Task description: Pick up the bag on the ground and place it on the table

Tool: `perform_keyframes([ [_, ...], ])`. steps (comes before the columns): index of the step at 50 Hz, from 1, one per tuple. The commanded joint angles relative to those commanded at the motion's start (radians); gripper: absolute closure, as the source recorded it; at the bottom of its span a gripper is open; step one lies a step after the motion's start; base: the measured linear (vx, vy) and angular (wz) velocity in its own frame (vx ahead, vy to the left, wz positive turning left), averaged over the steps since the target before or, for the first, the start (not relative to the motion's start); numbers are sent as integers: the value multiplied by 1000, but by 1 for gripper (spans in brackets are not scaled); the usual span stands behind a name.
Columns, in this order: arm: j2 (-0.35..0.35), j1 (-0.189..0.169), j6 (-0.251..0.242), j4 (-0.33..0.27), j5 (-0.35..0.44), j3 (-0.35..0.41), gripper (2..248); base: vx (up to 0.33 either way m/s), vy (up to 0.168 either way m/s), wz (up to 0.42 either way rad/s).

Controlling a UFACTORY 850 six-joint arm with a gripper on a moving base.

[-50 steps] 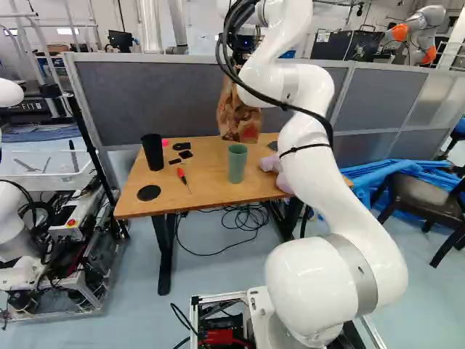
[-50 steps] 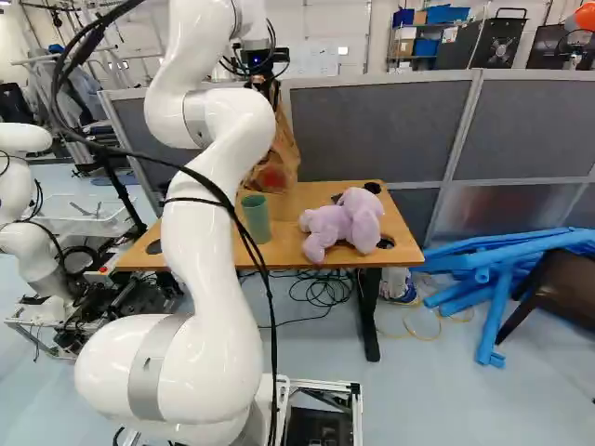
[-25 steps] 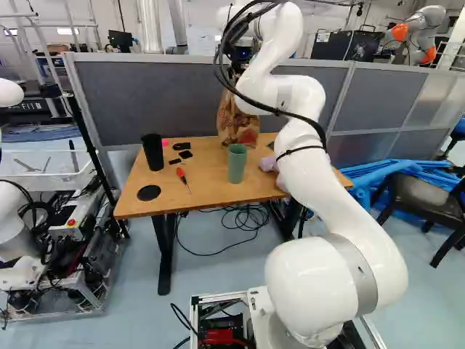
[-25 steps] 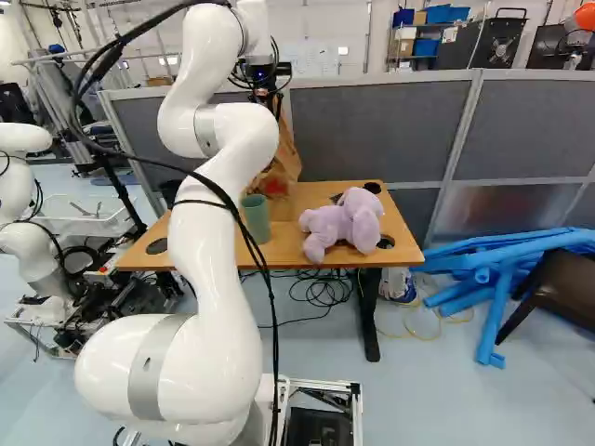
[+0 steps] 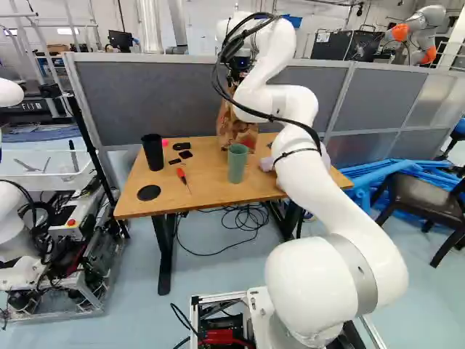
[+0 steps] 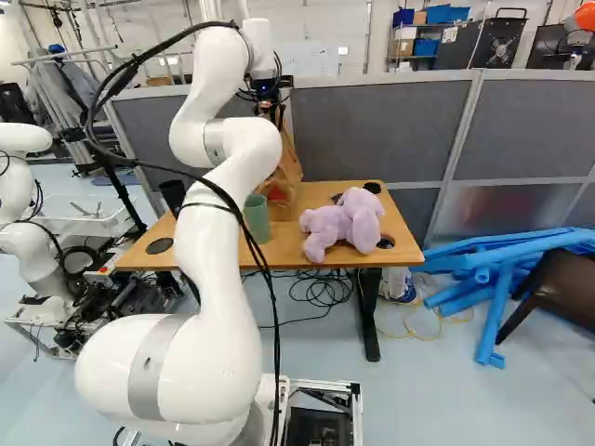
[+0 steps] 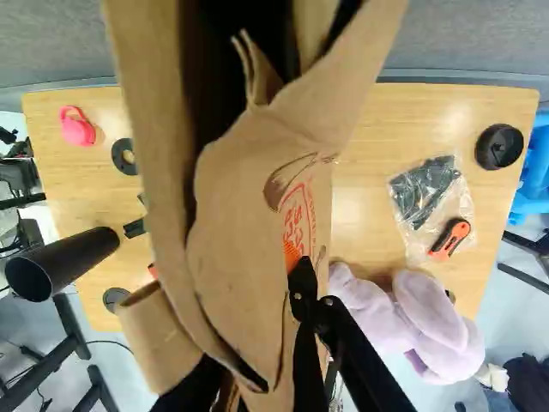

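Has the brown paper bag (image 5: 236,123) clamped in the fingers (image 6: 272,110), at the upper middle of the left base view and above the left part of the table (image 5: 211,190) in the right base view. Holds it upright, upper end at the fingers, lower end down by the tabletop; cannot tell whether it touches the wood. In the wrist view, shows paper pinched at the fingers (image 7: 298,279), with folds hiding part of the grip. Reaches there with the white arm (image 5: 334,291) from the lower right of the left base view.

Sets the green cup (image 5: 237,163) just in front of the bag, overlapping its lower part. Puts the black tumbler (image 5: 152,151) left of centre in the left base view, with the black disc (image 5: 149,193) below it and the red screwdriver (image 5: 182,174) between tumbler and green cup. Places the purple plush toy (image 6: 344,223) right of the bag in the right base view, apart from it. In the wrist view, shows the clear pouch (image 7: 436,202) beyond the toy, beside the orange cutter (image 7: 449,238). Piles blue tubes (image 6: 493,279) on the floor at the right of the right base view.
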Motion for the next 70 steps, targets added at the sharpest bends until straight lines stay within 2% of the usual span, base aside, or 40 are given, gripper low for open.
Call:
perform_keyframes([
  [28, -54, 0, 0, 0, 0, 4, 229, 0, 0, 0],
  [49, -59, 0, 0, 0, 0, 4, 228, 0, 0, 0],
  [50, -59, 0, 0, 0, 0, 4, 201, 0, 0, 0],
  [54, -59, 0, 0, 0, 0, 4, 201, 0, 0, 0],
  [55, -59, 0, 0, 0, 0, 4, 167, 0, 0, 0],
  [59, -59, 0, 0, 0, 0, 4, 167, 0, 0, 0],
  [60, -59, 0, 0, 0, 0, 4, 133, 0, 0, 0],
  [64, -59, 0, 0, 0, 0, 4, 133, 0, 0, 0],
  [65, -59, 0, 0, 0, 0, 4, 98, 0, 0, 0],
  [70, -59, 0, 0, 0, 0, 4, 98, 0, 0, 0],
])
